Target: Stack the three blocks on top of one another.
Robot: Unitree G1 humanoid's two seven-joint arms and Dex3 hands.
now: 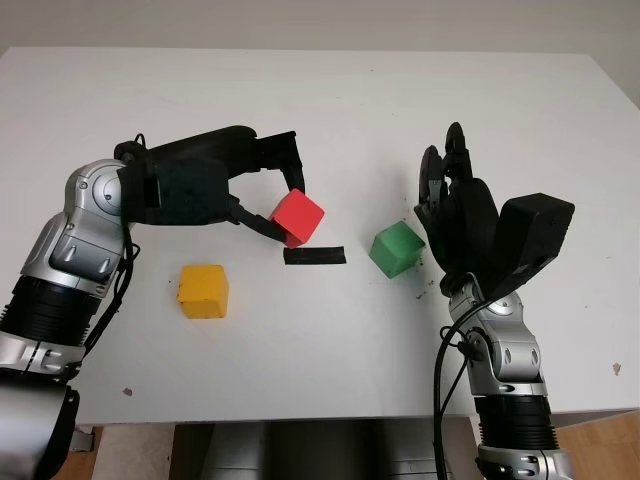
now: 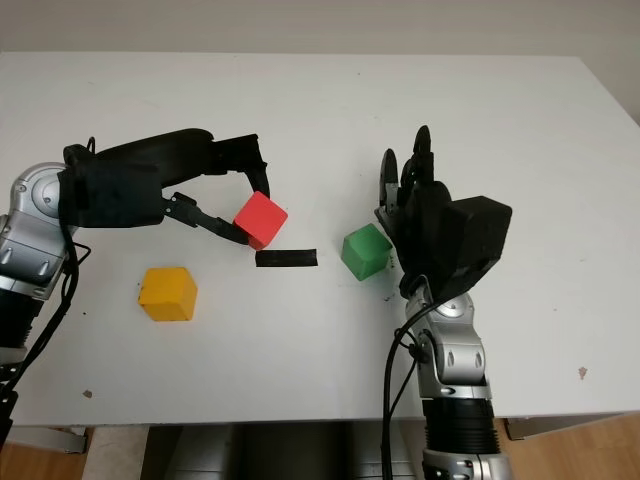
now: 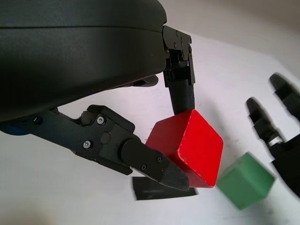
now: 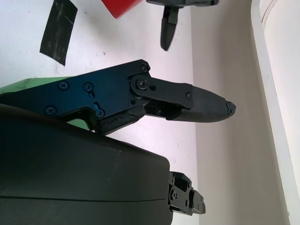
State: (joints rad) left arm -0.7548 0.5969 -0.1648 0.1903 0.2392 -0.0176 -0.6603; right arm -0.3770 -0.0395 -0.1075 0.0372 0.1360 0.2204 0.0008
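Left hand (image 1: 265, 195) pinches the red block (image 1: 298, 218), tilted, just above the black tape strip (image 1: 315, 256) at table centre. Level it before setting it on the green block (image 1: 395, 249) just right. Right hand (image 1: 455, 215), open, crowds green's right side; yellow block (image 1: 203, 290) sits near-left with room around it.

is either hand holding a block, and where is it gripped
The left hand pinches the red block by opposite side faces; the right hand is open beside the green block.
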